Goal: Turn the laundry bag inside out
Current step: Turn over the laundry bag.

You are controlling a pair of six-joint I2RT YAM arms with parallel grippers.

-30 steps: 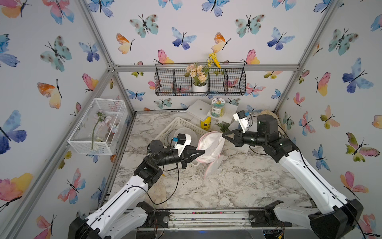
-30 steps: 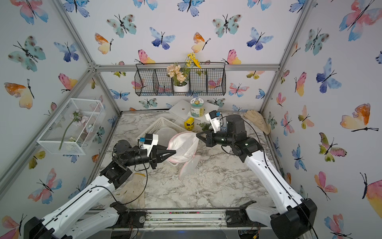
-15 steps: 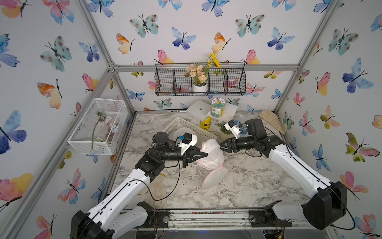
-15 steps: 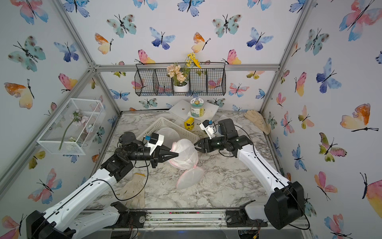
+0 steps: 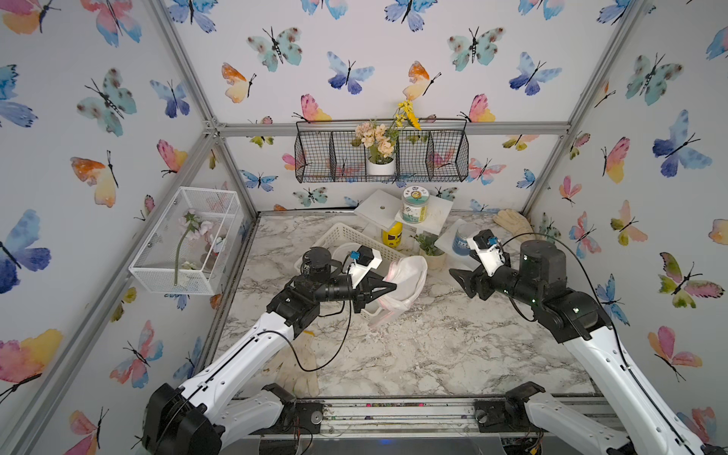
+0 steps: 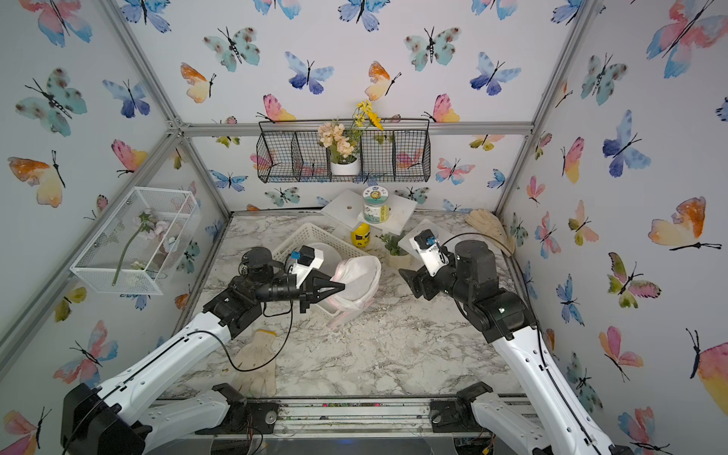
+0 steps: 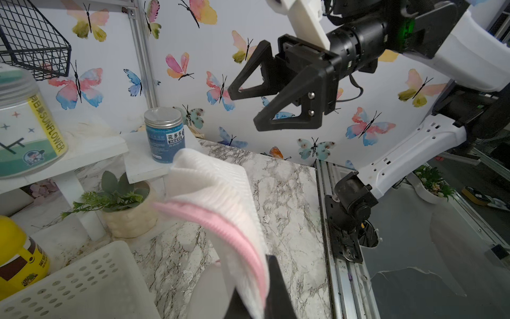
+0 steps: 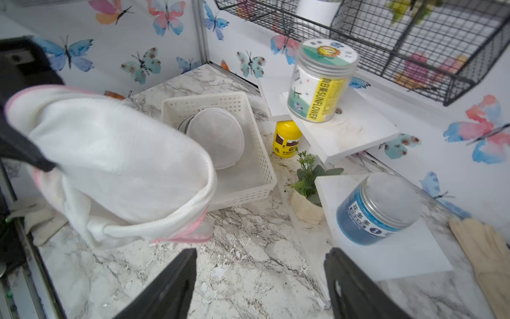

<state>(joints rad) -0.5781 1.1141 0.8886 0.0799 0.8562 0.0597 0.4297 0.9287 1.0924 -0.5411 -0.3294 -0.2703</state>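
The left gripper is clamped on the rim of the laundry bag, holding it above the bench at frame centre, likely so its mouth hangs open. The right gripper, right of centre, has its jaws apart and empty, facing the bag.

The laundry bag is white ribbed mesh edged with a pink band. The tabletop is white marble with grey veining. The walls are white, scattered with watercolour butterflies in blue, teal, pink and orange. The perforated basket is white. One jar is blue with a silver lid. The bottle is yellow and brown. The left claw and right claw are black.
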